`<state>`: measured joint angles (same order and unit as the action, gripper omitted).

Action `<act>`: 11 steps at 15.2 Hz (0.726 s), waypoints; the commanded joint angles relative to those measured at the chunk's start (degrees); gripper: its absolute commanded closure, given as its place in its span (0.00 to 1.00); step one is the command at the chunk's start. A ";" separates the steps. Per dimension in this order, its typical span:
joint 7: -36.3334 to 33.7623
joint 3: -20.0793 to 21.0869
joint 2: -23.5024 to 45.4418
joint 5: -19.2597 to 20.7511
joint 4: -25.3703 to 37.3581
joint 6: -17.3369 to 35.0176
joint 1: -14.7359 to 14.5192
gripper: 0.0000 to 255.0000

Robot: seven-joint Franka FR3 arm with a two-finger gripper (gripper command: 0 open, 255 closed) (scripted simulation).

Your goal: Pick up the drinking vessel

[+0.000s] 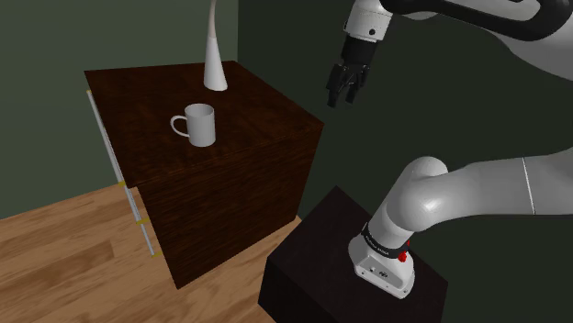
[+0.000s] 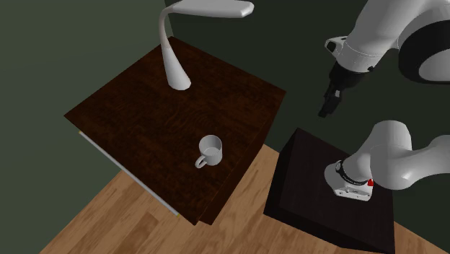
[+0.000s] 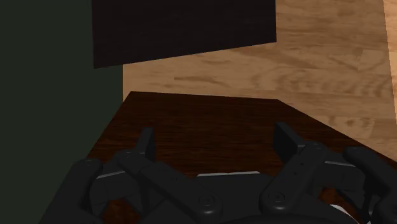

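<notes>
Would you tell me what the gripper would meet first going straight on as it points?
Probably the wooden table near its edge, which shows ahead of the open gripper in the wrist view, though depth is unclear; the mug sits aside.

A white gooseneck lamp (image 1: 214,69) stands at the far edge of the dark wooden cabinet (image 1: 262,115), pale plank floor (image 1: 64,257) below.

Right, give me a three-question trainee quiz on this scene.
1. True or false: the tool is shut on the white mug.
2. Pick one: what stands with the mug on the dark wooden table? A) a white lamp B) a bowl C) a bottle
3. Fill in: the mug's handle points to the shoulder view's ____.

Key: 1 false, the tool hangs open, apart from the mug; 2 A; 3 left.
</notes>
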<state>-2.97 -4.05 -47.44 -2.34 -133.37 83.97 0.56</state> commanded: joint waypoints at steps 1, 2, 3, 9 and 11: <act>0.00 0.00 0.00 0.00 0.00 0.00 0.00 0.00; -0.42 0.66 1.34 -0.42 0.06 1.72 -0.36 0.00; -0.83 1.30 2.73 -0.81 0.20 3.41 -0.71 0.00; -3.20 5.10 11.94 -2.47 2.56 12.92 -2.57 0.00; -4.01 6.31 15.29 -2.72 3.93 15.78 -3.09 0.00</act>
<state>-6.26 1.39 -33.81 -4.76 -130.22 98.30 -2.15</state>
